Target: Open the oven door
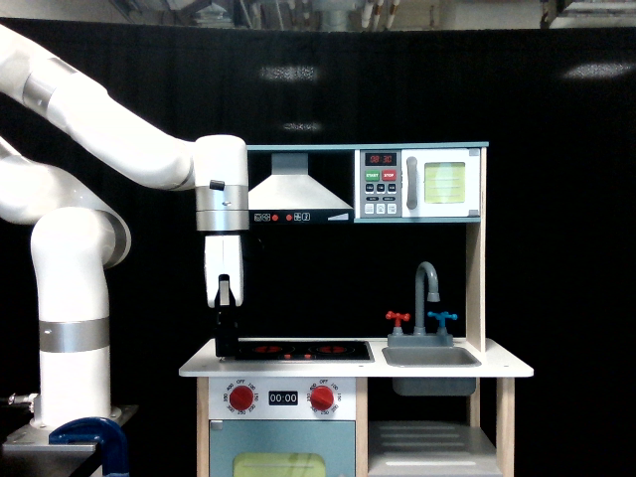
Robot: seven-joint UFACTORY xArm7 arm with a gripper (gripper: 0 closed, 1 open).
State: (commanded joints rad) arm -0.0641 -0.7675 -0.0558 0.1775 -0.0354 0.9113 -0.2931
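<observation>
You see the arm's shell in smooth, glossy white plastic, with a brushed metal band at the wrist joint. The gripper's fingers look matt black. The microwave door has a painted white, satin face, a translucent pale window and a grey plastic-looking handle. The countertop reads as smooth white-painted wood. The faucet is dull grey. Behind hangs a matt black cloth backdrop.

lower blue-grey door cut off by bottom edge, end effector jaw state unclear against dark backdrop
</observation>
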